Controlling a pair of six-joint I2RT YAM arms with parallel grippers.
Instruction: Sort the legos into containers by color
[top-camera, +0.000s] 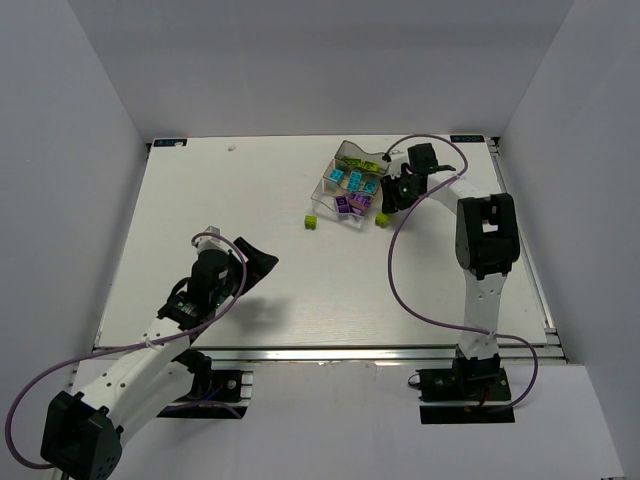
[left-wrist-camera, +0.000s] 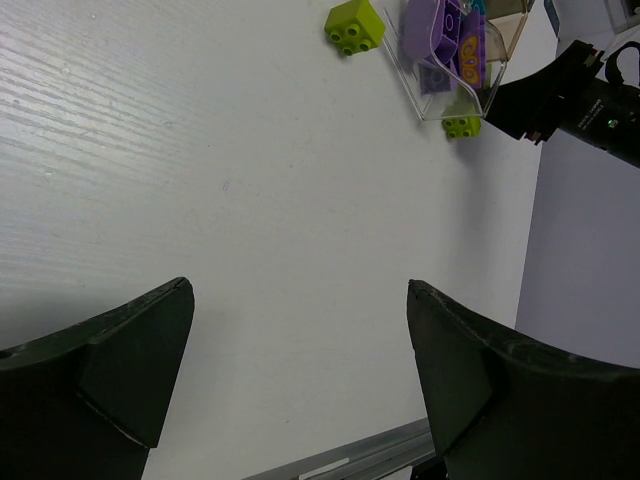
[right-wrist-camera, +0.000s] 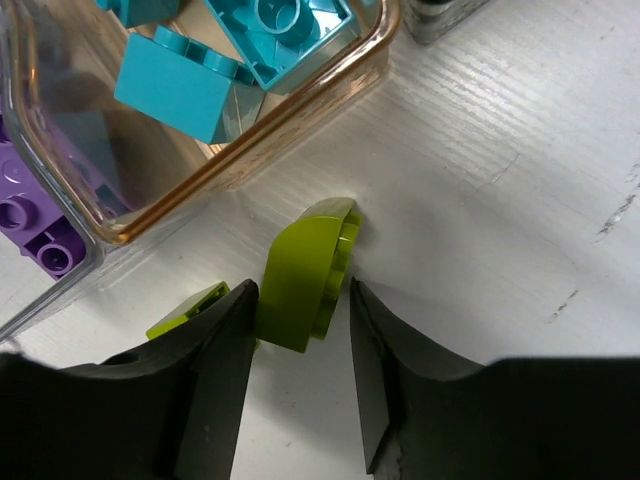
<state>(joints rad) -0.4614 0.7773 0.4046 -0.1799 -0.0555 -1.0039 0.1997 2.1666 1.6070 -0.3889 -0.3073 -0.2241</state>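
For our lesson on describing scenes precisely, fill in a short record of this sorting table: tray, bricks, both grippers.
Tray: clear, divided, back of table, just right of middle
Inside: cyan bricks, purple bricks
Loose: lime brick left of tray
Right gripper: fingers either side of curved lime piece on table beside tray; grip unclear
Left gripper: open, above table, holding nothing

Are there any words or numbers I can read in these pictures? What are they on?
No words or numbers can be read.
Two small dark tags at the far corners of the table: too small to read.
Orange mark on a purple brick: a blurred squiggle, not clear letters.
Green brick in the right end effector: no print shows.
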